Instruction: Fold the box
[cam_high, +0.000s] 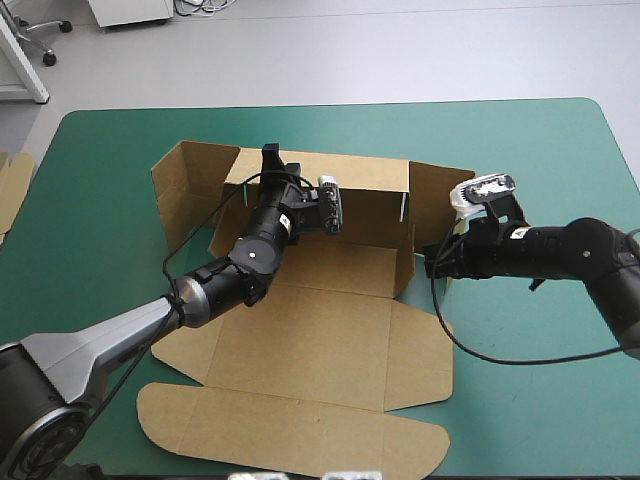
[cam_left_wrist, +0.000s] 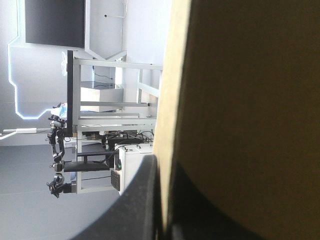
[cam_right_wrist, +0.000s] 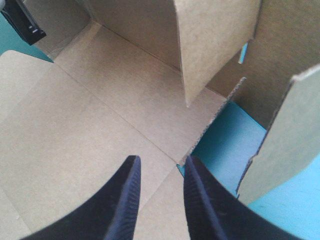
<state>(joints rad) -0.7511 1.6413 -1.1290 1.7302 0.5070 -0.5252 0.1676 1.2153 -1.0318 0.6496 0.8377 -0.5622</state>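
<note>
1. Brown box (cam_high: 330, 340) lies mid-bench, part-formed: back wall (cam_high: 360, 175) raised, side flaps up, front panel & lid flat toward the near edge. Teal-green bench (cam_high: 120, 160) is bare around it.
2. The left gripper (cam_high: 280, 165) is clenched on the back wall's top edge. In its wrist view the board is seen face-on, close up. Risk: if pulled too hard or at an angle, the wall could be creased off its score line or torn at a slot.
3. Only the wall's rim appears to be gripped, so the sheet could slip out & the wall fall flat.
4. The right gripper (cam_high: 432, 265) is released, nothing held, its fingers a little apart. It hovers beside the right side flap (cam_right_wrist: 215, 45). Risk: the flap could be knocked outward instead of tucked in if approached from the wrong side.
5. The box is not pinned down. W/ one arm pulling, it could be dragged across the bench & alignment for the right gripper lost.
6. The flap could be jammed against the back wall if folded out of order. This is judged, not seen.
</note>
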